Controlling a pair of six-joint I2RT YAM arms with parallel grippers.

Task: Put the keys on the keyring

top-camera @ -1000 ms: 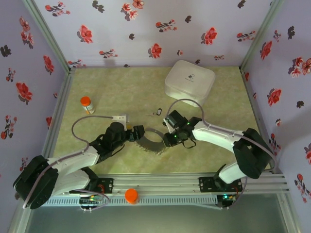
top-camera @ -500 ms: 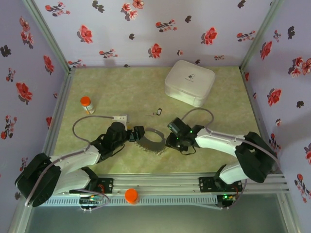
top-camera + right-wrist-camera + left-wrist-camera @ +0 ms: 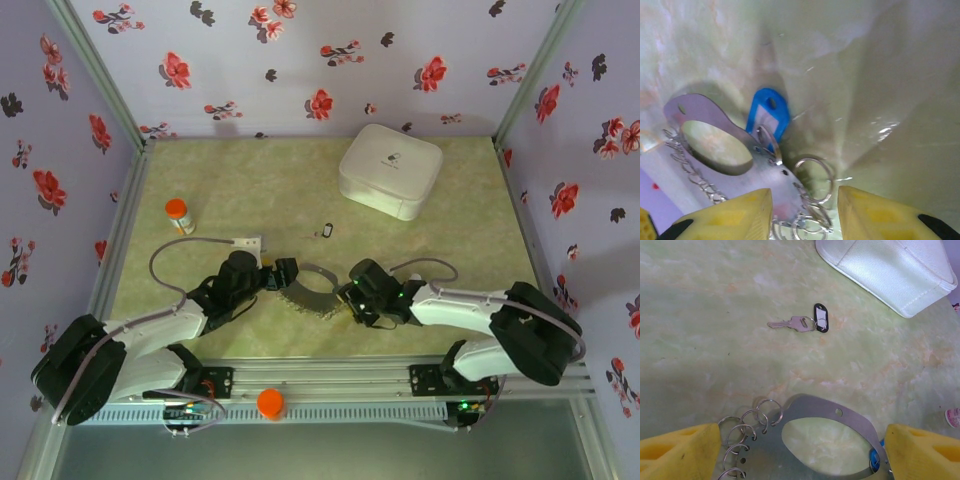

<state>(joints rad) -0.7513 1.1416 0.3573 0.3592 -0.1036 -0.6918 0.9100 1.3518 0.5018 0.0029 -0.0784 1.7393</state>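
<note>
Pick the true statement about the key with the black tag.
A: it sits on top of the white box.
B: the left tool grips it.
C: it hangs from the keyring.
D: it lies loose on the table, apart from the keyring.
D: in the left wrist view the black-tagged key lies flat on the table, clear of both the keyring and the white box.

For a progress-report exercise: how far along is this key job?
Seemingly done: the blue key sits at the keyring, attachment unclear. In hand: the left gripper holds the keyring, the right gripper beside the blue key. Left: the black-and-silver key lies apart on the table.
</note>
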